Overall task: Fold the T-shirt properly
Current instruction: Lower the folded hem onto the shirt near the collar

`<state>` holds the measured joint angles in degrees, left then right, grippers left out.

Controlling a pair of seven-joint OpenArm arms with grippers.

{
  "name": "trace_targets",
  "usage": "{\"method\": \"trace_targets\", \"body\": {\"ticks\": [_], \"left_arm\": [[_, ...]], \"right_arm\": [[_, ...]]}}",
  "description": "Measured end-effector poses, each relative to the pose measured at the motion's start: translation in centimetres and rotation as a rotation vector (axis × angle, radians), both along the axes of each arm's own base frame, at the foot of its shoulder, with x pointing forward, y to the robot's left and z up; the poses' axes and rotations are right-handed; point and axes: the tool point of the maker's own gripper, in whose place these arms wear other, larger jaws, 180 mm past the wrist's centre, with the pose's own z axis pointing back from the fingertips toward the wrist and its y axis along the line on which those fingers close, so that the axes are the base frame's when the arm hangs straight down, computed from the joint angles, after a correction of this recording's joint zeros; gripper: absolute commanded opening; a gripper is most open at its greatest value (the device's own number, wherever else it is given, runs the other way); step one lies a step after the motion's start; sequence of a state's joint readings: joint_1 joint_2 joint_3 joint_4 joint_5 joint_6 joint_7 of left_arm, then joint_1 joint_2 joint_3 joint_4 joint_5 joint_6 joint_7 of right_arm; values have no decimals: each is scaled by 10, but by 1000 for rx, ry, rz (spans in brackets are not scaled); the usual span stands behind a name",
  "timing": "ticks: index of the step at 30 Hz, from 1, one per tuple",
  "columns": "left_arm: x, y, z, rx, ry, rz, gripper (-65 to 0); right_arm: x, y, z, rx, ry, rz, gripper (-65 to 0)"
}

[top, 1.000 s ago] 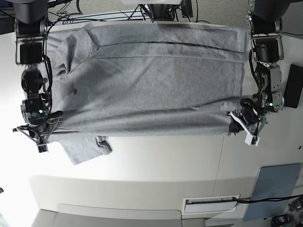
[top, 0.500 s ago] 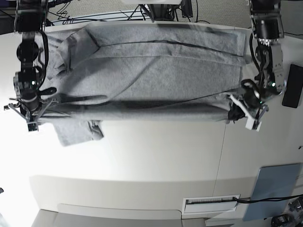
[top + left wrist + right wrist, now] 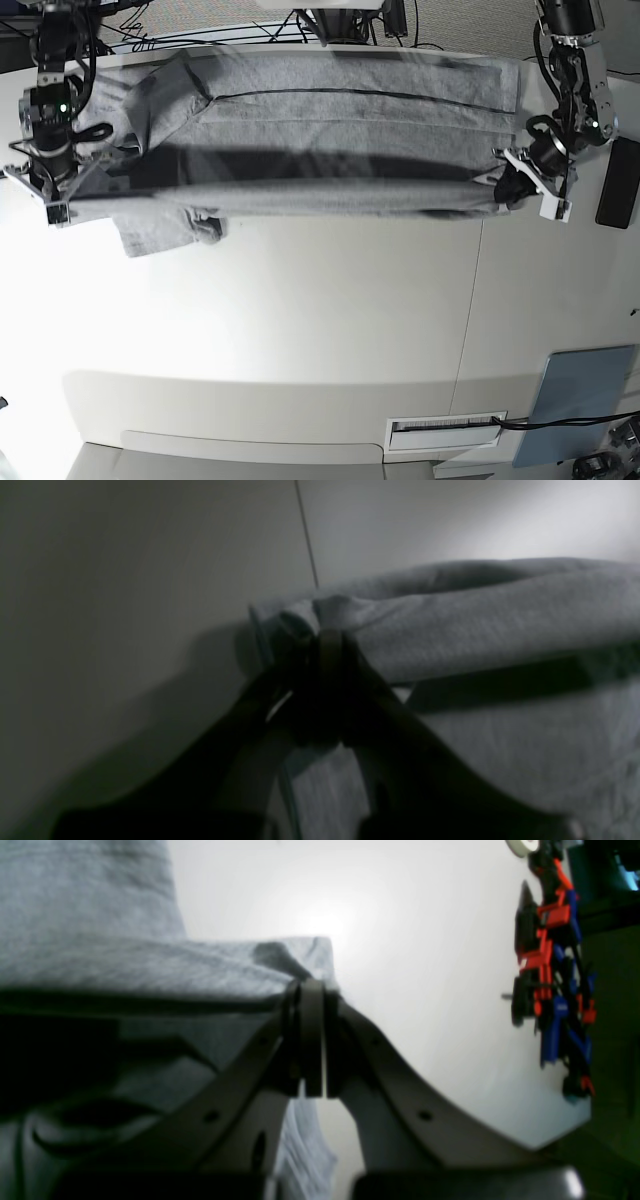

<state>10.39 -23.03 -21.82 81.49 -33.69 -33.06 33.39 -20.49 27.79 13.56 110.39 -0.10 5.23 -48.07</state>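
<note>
White tabletop [image 3: 300, 320], glossy and strongly lit, with a seam running down its right part; a pale blue panel [image 3: 580, 400] and a slotted white strip [image 3: 445, 432] lie near the lower edge, a black device [image 3: 618, 183] at the right edge, and cables trail behind the far edge.

Change noted: over the last second both arms have carried the near edge of the T-shirt [image 3: 330, 120] away from the camera toward the far edge, so the front half now hangs lifted and doubled over the rear half, casting a dark band across the cloth. One sleeve dangles below the left corner.

Left gripper [image 3: 520, 182]: closed, cloth corner pinched between the jaws. Right gripper [image 3: 55, 190]: likewise closed on the opposite corner.

Assessment: a lengthwise fold appears half made; the raised edge is not yet laid down, and the loose sleeve may spoil alignment.
</note>
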Motion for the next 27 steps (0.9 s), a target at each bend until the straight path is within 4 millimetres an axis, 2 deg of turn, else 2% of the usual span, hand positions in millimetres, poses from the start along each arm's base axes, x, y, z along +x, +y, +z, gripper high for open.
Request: {"method": "trace_targets", "body": {"ticks": [7, 15, 27], "left_arm": [[-15, -1, -10, -4, 40, -2, -650], [-18, -1, -11, -1, 49, -5, -650], [-20, 0, -13, 7, 61, -10, -650]], "right_arm": [[-28, 3, -7, 3, 46, -13, -650], [-60, 8, -29, 47, 96, -87, -650], [-82, 5, -30, -8, 153, -95, -650]]}}
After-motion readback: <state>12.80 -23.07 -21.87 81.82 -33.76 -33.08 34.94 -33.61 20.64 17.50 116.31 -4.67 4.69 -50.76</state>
